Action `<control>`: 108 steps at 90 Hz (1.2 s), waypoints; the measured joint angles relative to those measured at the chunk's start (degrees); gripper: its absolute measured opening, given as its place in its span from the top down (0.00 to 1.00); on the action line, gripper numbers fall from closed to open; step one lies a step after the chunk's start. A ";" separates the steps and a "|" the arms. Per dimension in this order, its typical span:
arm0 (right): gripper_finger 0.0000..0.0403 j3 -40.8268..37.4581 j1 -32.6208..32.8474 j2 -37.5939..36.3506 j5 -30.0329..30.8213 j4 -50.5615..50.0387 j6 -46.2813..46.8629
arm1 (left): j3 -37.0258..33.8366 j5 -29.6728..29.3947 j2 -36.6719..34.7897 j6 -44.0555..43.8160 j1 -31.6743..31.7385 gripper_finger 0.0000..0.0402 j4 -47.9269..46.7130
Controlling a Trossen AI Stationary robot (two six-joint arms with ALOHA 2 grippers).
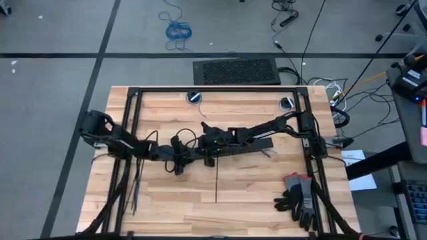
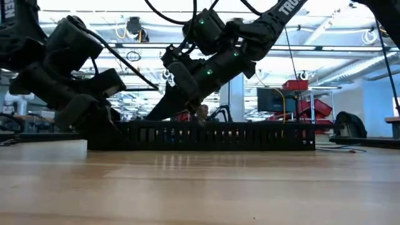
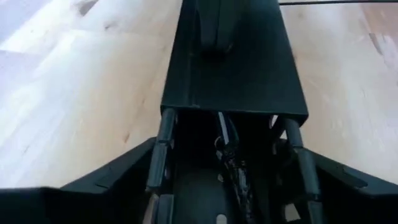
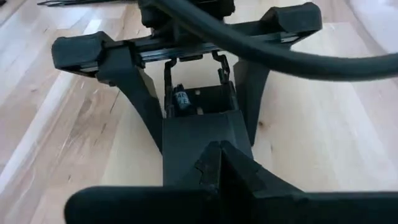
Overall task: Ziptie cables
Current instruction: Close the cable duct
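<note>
The two arms meet over the middle of the worktop (image 1: 267,200). A black slotted cable duct (image 2: 250,136) lies there, roughly parallel to the worktop's long edges.

The left gripper (image 1: 181,162) sits at the duct's left end. Its fingers (image 3: 163,146) are spread wide, one down each side of the duct's open end and close against the walls. Whether they press on the walls cannot be told.

The cables (image 3: 231,158) show in both wrist views. A few thin strands, pale and dark, run between those fingers into the mouth of the duct. In the high view the arms hide them.

The right gripper (image 1: 208,148) reaches in from the right edge and comes down on top of the duct, just beside the left gripper. Its fingers are together.

One ziptie (image 1: 217,181) lies bare on the wood between the duct and the near edge, pointing straight at that edge. More zipties (image 1: 135,190) lie beside the left edge, well apart from both grippers.

A pair of grey-and-black work gloves (image 1: 298,198) rests at the near right corner. Two round grommets (image 1: 195,97) sit along the far edge.
</note>
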 joint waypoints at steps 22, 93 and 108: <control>1.00 -0.17 0.07 0.48 -0.16 3.26 -0.66 | 0.02 0.67 0.02 1.43 0.57 0.34 0.12; 1.00 -0.23 0.87 -5.20 1.44 -1.42 -3.31 | 0.08 0.66 0.07 1.68 0.72 0.35 0.01; 1.00 -0.22 0.75 -2.24 1.25 -0.15 -3.00 | 0.06 0.93 0.09 1.72 0.81 0.35 0.18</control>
